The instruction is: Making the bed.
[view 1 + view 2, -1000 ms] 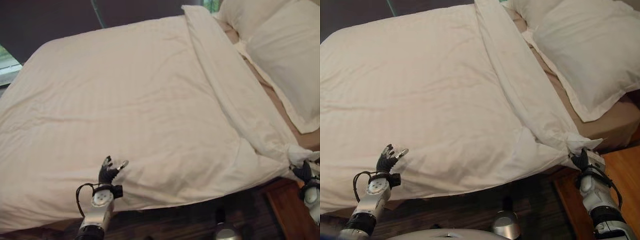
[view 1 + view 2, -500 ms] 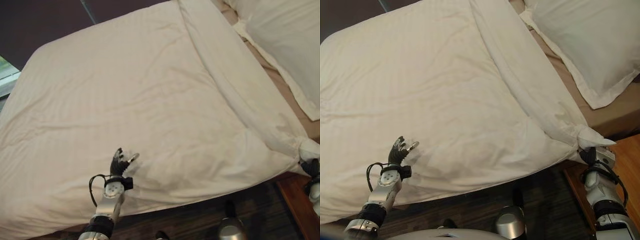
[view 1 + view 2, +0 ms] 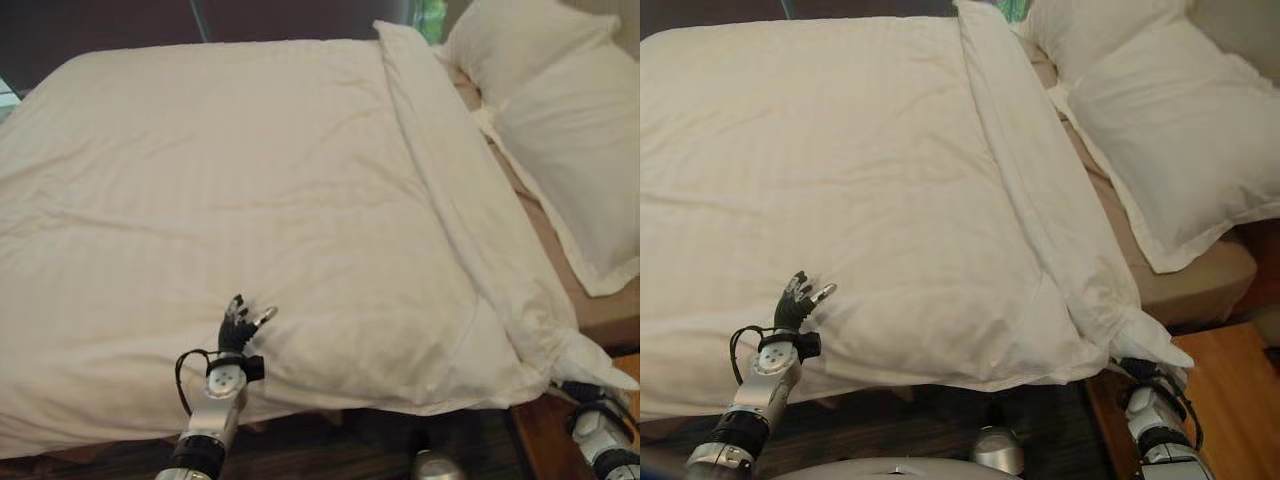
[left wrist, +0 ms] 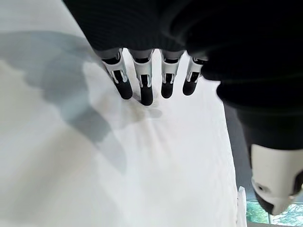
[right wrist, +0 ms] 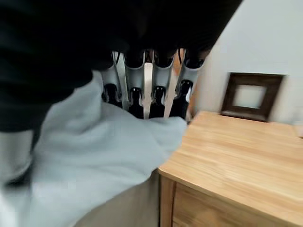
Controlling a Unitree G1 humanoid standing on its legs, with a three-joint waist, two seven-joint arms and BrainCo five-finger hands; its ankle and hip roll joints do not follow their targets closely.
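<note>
A white striped duvet (image 3: 250, 180) covers the bed, its head end folded back into a band (image 3: 450, 170). My left hand (image 3: 236, 332) is open, its fingers (image 4: 142, 85) straight and spread just over the duvet near the front edge. At the bed's near right corner my right hand (image 3: 1138, 373) sits under the bunched duvet corner (image 3: 1150, 340). Its fingers (image 5: 137, 94) are opening on that white cloth (image 5: 94, 156). Two white pillows (image 3: 575, 160) (image 3: 500, 35) lie at the head on the tan sheet (image 3: 1200, 275).
A wooden nightstand (image 5: 236, 151) stands right beside the bed's corner, next to my right hand, also visible as a nightstand top (image 3: 1230, 400). A dark picture frame (image 5: 248, 97) leans on the wall behind it. Dark floor (image 3: 380, 440) runs along the bed's front edge.
The view has shifted as the camera moved. My right hand has sunk lower beside the bed, its fingers opening on the duvet corner. My left hand stays open over the duvet's front edge.
</note>
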